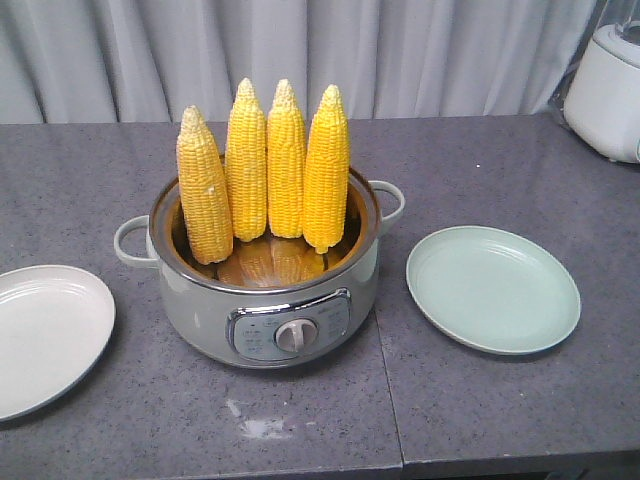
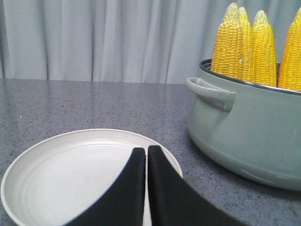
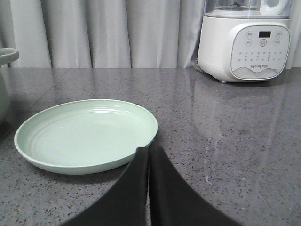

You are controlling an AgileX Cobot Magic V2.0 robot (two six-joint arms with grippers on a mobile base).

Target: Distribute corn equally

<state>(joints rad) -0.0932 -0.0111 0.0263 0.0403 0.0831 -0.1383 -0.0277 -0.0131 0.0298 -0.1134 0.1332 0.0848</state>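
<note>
Reaching for the 4 corn [image 1: 265, 170] cobs standing side by side in the pot [image 1: 270, 310], with your left tool [image 2: 146, 150] and right tool [image 3: 149, 150] both clenched empty, you risk toppling neighbours onto the counter [image 1: 500, 150].

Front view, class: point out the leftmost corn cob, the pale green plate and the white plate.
leftmost corn cob [image 1: 204, 190]: front view, mid-length on its kernels.
pale green plate [image 1: 493, 288]: front view, bare centre.
white plate [image 1: 45, 335]: front view, bare centre.
</note>
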